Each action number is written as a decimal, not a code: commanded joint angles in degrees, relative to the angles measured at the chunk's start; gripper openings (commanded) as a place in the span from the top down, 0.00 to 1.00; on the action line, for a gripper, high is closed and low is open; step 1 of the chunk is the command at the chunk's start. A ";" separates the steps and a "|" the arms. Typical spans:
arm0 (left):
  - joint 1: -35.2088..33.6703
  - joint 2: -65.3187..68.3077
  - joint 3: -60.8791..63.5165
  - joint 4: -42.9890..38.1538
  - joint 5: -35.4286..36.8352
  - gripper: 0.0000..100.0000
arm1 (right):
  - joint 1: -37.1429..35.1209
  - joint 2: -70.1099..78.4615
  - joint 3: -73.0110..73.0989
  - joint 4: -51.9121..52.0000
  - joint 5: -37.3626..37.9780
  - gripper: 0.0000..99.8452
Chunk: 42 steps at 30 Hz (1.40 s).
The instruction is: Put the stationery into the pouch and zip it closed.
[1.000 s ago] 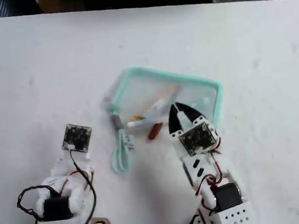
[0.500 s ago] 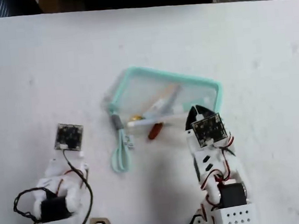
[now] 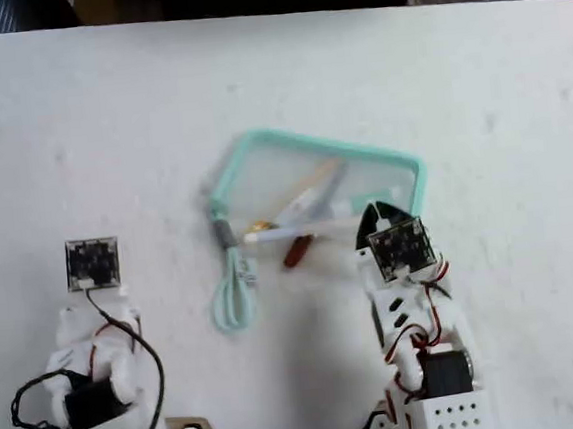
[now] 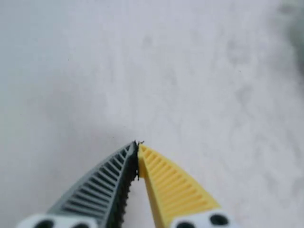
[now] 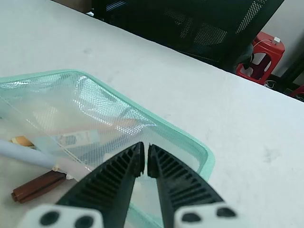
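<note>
In the right wrist view the pouch (image 5: 57, 95) is cut off at the edge, and the right gripper (image 5: 145, 147) covers part of its near rim. The stationery (image 5: 78, 137) inside it blurs behind the mesh. From above, the board (image 3: 402, 247) beside the pouch hides most of that gripper.

The left end effector (image 4: 137, 147), its grey and yellow fingertips touching, hangs over the white table (image 4: 142, 61).

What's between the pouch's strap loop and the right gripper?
A short brown stationery piece lying on the table, seen in the high view.
</note>
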 commanded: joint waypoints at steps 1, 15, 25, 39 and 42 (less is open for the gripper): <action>-0.48 -0.57 -0.79 -1.41 -1.58 0.98 | 0.40 -0.13 0.53 0.13 0.53 0.98; 4.62 -0.57 -4.57 0.53 -7.65 0.98 | 0.66 -0.04 0.53 0.22 0.53 0.98; 12.88 -0.57 -12.13 -9.14 2.99 0.98 | 1.80 -0.13 0.53 0.22 0.53 0.98; 28.00 -0.22 -15.12 -30.24 3.60 0.98 | 3.21 -0.04 0.53 0.22 0.53 0.98; 27.91 -0.22 -9.49 -30.68 3.60 0.98 | 3.03 -0.04 0.53 0.22 0.53 0.98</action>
